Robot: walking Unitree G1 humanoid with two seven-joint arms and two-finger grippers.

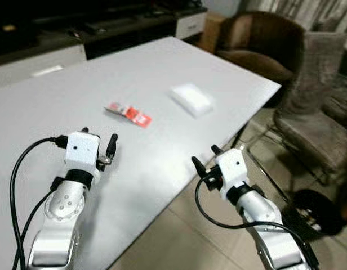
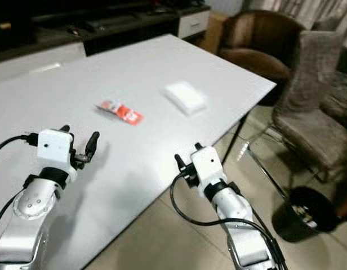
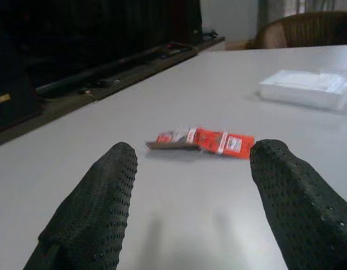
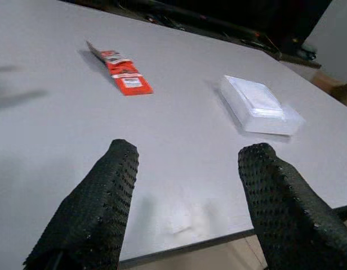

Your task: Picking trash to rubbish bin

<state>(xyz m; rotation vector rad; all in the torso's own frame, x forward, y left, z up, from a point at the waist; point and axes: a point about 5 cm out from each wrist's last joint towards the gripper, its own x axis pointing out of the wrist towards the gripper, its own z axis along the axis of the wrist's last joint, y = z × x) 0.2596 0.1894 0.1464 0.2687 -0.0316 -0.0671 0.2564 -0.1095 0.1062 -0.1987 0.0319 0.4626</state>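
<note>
Grey surface [image 1: 162, 67] carries a red wrapper [image 1: 128, 114] mid-surface and a white packet [image 1: 191, 99] toward its right edge, bin [image 2: 302, 214] on the floor right; left tool [image 1: 97, 147] fingers apart, right tool [image 1: 206, 160] apart too, so advance left tool low, straddle wrapper, pinch flat.

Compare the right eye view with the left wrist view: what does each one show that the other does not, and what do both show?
The right eye view alone has the round black rubbish bin on the floor, the right gripper beside the table edge, and grey upholstered chairs. The left wrist view alone has a close look along the left gripper, open toward the trash. Both show the flat red snack wrapper, the white plastic pack and the grey table.
</note>
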